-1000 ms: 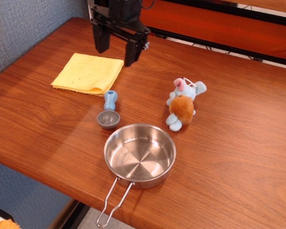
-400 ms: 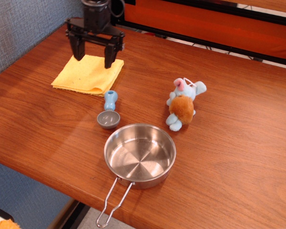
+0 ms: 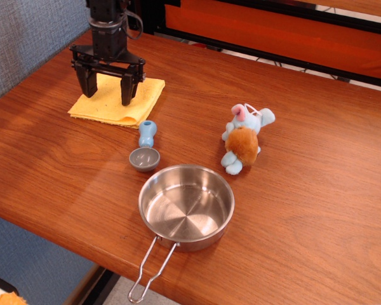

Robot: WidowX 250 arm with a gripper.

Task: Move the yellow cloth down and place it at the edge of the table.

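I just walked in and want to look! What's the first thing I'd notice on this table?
Probably the bright yellow cloth at the back left of the table, with the black claw open right over it. Next comes the shiny steel pan at the front edge, then the little blue stuffed toy lying to the right of the middle.

Yellow cloth [image 3: 111,101] folded flat, far-left on glossy wood table [image 3: 305,190].

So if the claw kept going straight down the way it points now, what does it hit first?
Most likely the yellow cloth: the open claw points down with both fingers over it. From this single view I cannot tell how high above the cloth it is.
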